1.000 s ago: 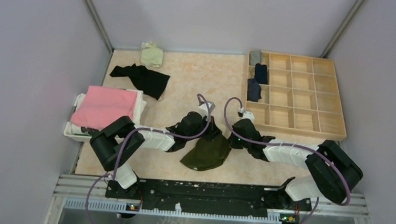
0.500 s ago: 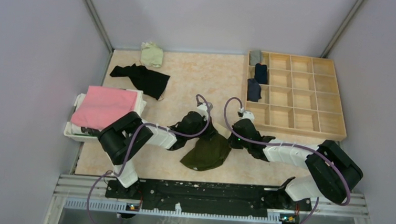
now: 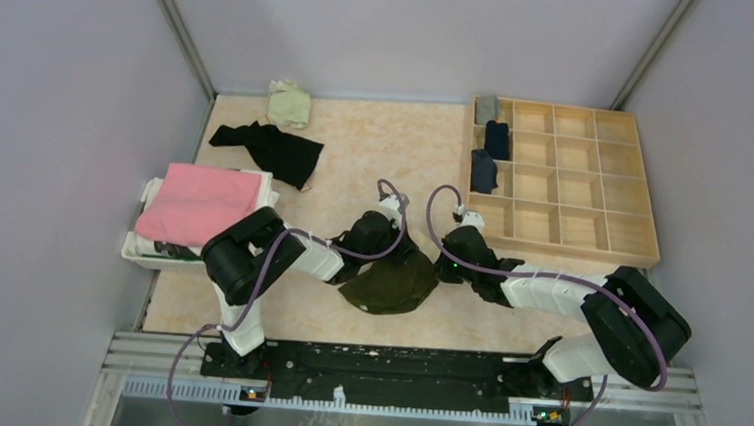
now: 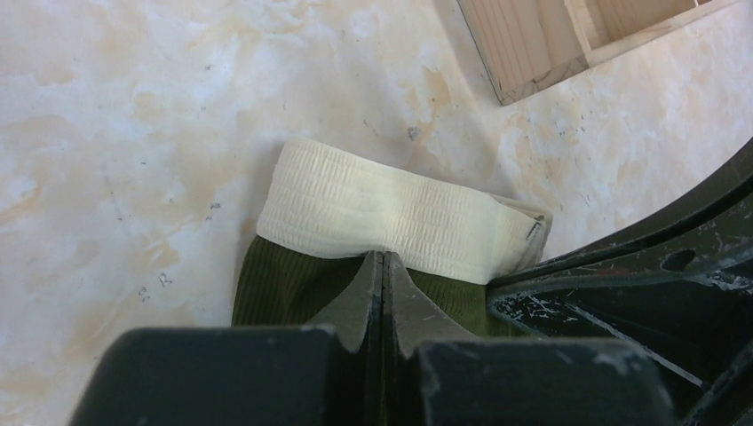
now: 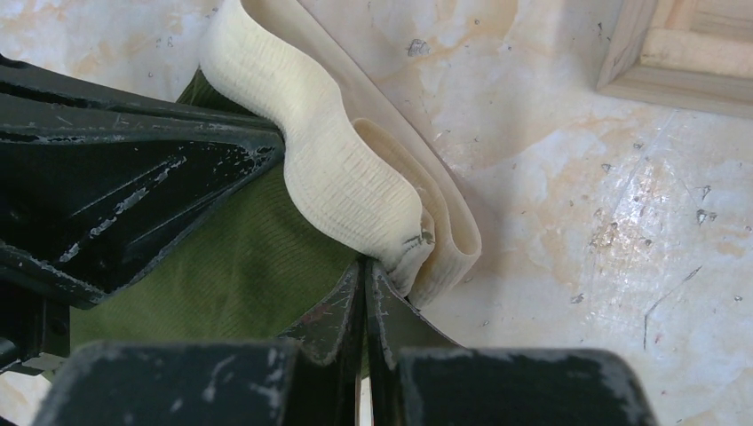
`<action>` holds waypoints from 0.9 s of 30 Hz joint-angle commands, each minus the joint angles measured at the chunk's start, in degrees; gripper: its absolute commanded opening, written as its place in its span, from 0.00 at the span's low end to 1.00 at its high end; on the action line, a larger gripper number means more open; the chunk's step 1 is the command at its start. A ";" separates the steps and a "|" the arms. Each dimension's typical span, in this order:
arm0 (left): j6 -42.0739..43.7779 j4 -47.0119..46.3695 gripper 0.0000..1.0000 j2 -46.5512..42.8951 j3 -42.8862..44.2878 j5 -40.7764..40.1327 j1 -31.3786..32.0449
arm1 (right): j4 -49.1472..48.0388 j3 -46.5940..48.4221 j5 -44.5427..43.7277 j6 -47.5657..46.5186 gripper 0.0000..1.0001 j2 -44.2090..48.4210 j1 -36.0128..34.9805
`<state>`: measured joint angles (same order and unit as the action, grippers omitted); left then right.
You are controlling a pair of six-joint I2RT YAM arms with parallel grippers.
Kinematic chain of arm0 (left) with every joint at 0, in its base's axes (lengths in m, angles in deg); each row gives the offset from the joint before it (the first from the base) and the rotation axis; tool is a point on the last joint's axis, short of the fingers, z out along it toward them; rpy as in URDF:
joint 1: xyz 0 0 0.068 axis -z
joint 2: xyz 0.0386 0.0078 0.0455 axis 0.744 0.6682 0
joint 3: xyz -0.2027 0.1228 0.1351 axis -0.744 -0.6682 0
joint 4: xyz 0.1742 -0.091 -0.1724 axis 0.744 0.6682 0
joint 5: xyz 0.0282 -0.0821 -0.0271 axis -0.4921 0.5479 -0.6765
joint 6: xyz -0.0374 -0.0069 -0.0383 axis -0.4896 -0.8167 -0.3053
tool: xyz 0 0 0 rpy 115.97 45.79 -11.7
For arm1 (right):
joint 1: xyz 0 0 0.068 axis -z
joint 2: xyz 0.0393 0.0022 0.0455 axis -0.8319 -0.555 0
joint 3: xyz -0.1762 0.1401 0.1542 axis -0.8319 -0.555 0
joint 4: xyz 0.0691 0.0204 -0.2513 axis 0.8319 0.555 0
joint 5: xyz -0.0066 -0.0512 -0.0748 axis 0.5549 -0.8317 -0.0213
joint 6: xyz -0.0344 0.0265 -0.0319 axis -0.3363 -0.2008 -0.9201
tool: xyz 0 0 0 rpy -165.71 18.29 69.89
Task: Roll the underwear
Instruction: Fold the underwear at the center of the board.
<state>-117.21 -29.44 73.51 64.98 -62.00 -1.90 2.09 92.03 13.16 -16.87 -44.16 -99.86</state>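
While the left gripper [image 4: 384,262] is clenched on the olive green underwear [image 4: 284,284] just behind its cream waistband [image 4: 391,213], the right gripper [image 5: 365,271] pinches the same garment at the waistband's folded end. The cloth lies bunched beneath both claws, and a wooden tray [image 3: 566,176] sits beyond the right one.

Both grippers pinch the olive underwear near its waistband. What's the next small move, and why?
Probably turn the waistband over onto the olive underwear to start the roll: left gripper and right gripper are both shut on it, and it lies unrolled.
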 commanded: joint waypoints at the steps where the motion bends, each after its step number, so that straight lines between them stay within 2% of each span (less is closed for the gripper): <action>1: 1.69 3.11 0.00 2.31 0.07 -3.99 -0.47 | 5.21 -2.07 -0.87 -0.48 0.00 -0.20 0.37; 6: 1.60 6.22 0.00 1.10 -0.54 -9.04 -0.48 | 7.57 -2.73 -2.68 0.31 0.00 1.50 0.37; 17: 1.80 6.40 0.00 0.97 -1.02 -8.85 -0.48 | 9.60 -4.06 -3.65 2.04 0.00 5.23 0.34; 27: 2.22 5.87 0.00 0.86 -0.74 -5.35 -0.40 | 3.26 -0.82 4.68 -3.38 0.00 16.26 0.38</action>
<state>-117.19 -29.31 73.62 65.15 -65.89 -1.53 8.52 89.16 13.75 -17.22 -31.99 -99.86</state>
